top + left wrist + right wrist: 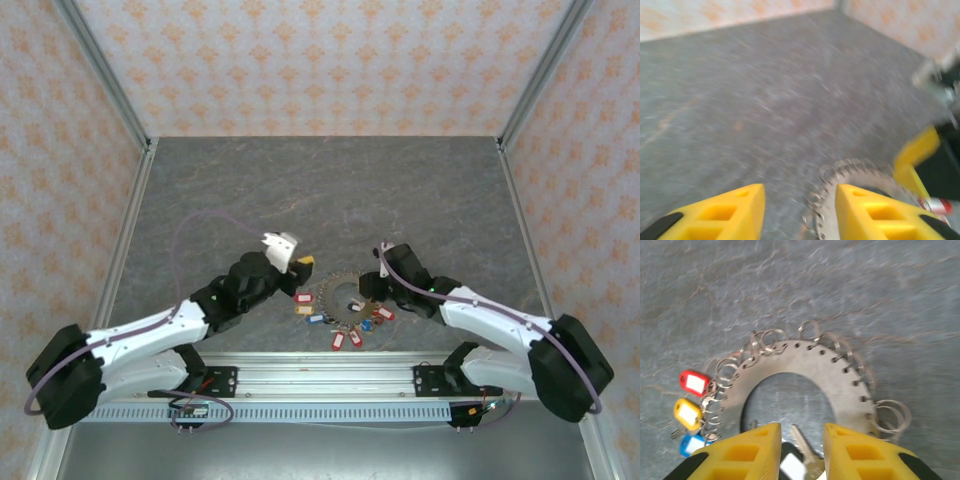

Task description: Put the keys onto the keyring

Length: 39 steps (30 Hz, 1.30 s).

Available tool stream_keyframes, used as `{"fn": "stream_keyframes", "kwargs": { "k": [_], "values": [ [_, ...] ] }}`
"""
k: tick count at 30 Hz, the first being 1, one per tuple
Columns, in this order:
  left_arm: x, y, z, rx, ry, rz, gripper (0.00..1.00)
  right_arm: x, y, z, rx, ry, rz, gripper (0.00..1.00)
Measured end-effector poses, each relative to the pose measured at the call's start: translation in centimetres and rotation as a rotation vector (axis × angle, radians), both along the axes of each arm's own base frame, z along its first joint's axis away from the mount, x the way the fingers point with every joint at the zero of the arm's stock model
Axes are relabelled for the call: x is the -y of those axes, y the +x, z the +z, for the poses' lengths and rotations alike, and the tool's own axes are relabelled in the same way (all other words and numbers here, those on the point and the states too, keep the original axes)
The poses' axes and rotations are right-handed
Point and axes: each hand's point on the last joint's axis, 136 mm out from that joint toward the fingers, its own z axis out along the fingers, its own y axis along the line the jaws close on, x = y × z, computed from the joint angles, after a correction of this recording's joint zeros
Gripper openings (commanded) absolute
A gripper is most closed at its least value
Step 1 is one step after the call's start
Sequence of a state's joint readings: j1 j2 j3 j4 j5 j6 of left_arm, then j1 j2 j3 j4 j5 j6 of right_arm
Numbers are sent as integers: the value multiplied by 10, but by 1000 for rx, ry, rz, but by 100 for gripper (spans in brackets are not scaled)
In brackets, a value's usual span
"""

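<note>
1. Flat on the bench [300,190], close to the middle of its near edge: keyring [805,360], a holed metal disc edged with small split rings.
2. Clipped along its rim: red tag [694,382], yellow tag [687,412], blue tag [692,444].
3. Just left of it: left gripper [800,215], fingers partly apart, pinching nothing.
4. At its right side: right gripper [802,452], fingers partly apart.
5. Inside the disc's opening, clear of those fingers: key [799,440] with dark tag [790,462].
</note>
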<state>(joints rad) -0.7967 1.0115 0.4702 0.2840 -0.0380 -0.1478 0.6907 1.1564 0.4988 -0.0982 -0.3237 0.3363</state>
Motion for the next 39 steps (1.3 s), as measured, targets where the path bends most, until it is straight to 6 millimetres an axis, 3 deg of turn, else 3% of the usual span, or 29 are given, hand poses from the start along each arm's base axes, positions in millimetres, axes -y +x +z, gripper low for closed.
{"fn": "stream_keyframes", "kwargs": {
  "k": [3,7,14,21,28,35,39],
  "values": [
    [-31,12,13,30,-62,158,57,-19,-1,-8,-59,8,47,29],
    [-59,21,17,30,-118,303,56,-38,4,-15,-108,17,71,29],
    [-76,19,13,17,-162,392,70,-47,10,-29,-156,19,53,31],
    [-102,18,13,5,-188,505,74,-61,18,-38,-206,42,36,32],
    [-111,14,16,10,-199,535,80,-71,32,-41,-207,63,-2,33],
    [-115,12,7,-18,-169,544,84,-67,50,-42,-151,56,-83,33],
    [-115,12,4,-32,-150,547,94,-63,58,-40,-120,41,-118,37]
  ]
}}
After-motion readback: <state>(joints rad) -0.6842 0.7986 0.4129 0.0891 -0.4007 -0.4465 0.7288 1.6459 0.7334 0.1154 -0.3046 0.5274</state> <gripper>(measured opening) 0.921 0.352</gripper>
